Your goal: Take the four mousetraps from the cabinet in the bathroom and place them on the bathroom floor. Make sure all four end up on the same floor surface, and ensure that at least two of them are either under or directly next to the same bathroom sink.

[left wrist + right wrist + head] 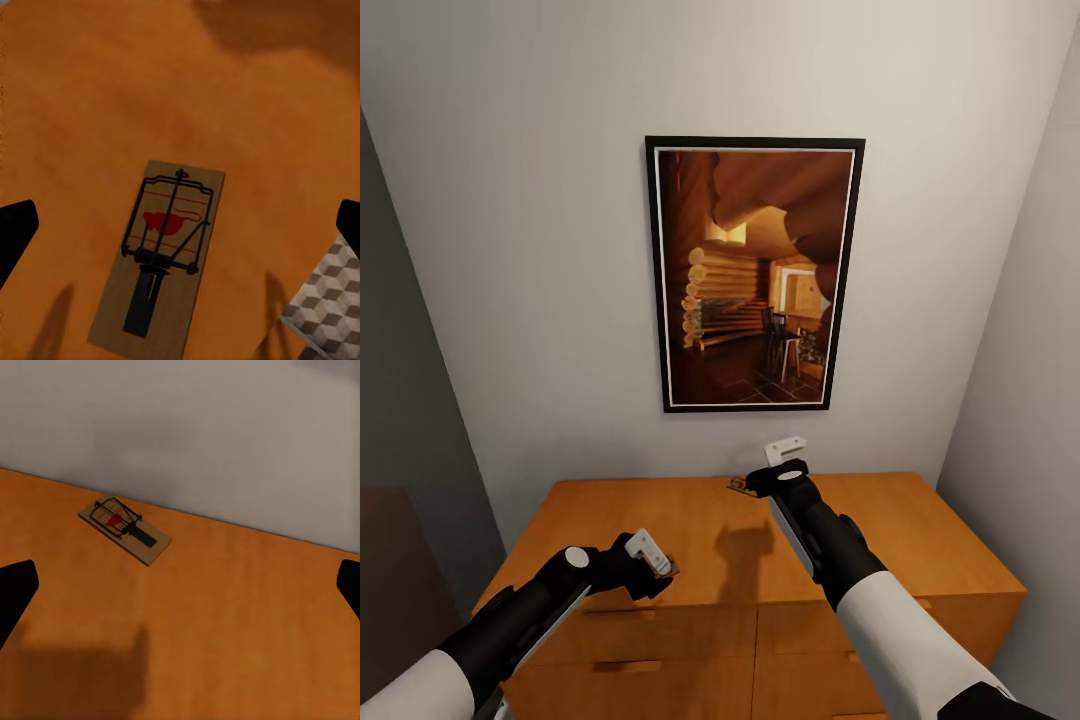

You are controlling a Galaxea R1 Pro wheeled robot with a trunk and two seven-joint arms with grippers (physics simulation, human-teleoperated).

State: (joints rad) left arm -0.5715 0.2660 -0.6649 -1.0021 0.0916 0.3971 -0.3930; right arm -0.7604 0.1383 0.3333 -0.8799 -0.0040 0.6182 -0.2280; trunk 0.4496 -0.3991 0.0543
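Both pincers hang spread, empty, over the orange-brown wooden cabinet (700, 520). A flat brown mousetrap (161, 259) lies beneath the left pincer (650, 555), another mousetrap (124, 530) near the wall, seemingly. A shallow pinch may flick either off.

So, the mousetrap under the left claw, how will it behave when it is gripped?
The mousetrap looks like a thin flat board, so probably stiff and light. It lies flush on the smooth cabinet top, so it may slide rather than lift. Its thin wire parts probably bend or snag easily; gripping the board's edges seems safer.
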